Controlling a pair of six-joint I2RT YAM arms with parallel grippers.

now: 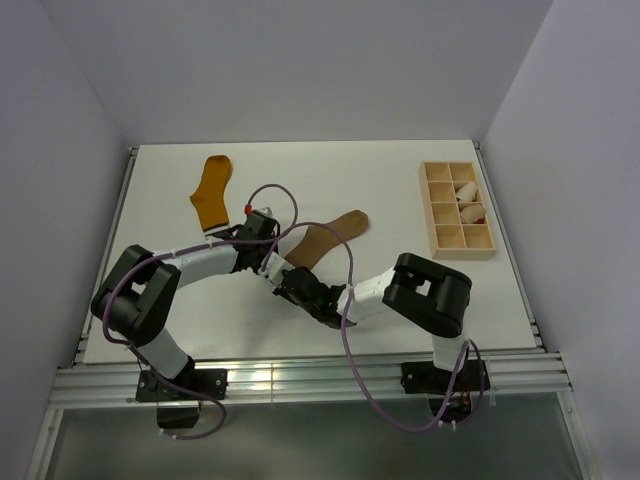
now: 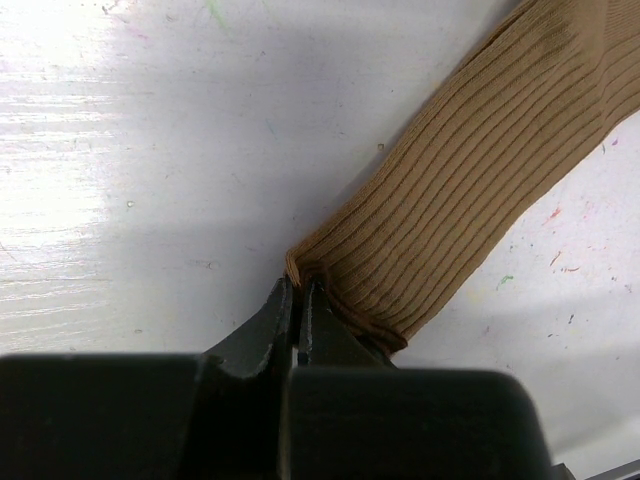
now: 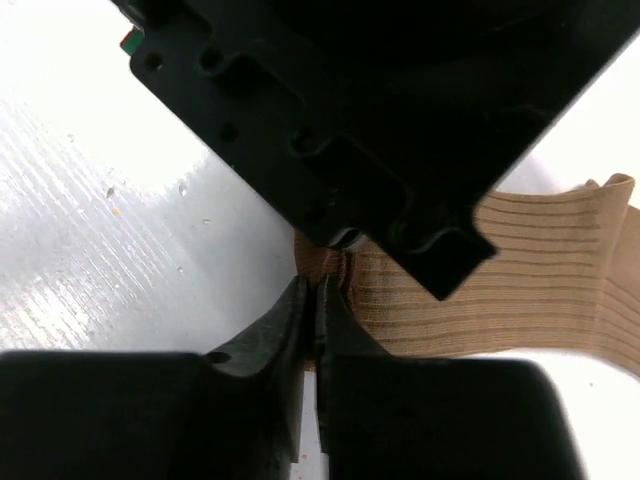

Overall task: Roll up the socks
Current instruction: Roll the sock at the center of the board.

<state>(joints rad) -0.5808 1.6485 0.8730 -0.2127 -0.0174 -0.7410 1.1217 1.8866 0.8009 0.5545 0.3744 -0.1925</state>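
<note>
The tan-brown sock lies mid-table, its dark-brown cuff end toward the arms. Both grippers meet at that cuff. My left gripper is shut, and the left wrist view shows the cuff's corner pinched between its tips, with the ribbed sock stretching up to the right. My right gripper is shut on the cuff edge too, right under the left gripper's black body; the sock runs off to the right. The mustard-orange sock lies flat at the back left, apart from both grippers.
A wooden compartment box stands at the right and holds small cream-white rolled bundles. A purple cable loops over the two arms. The white table is hemmed in by walls at the back and both sides.
</note>
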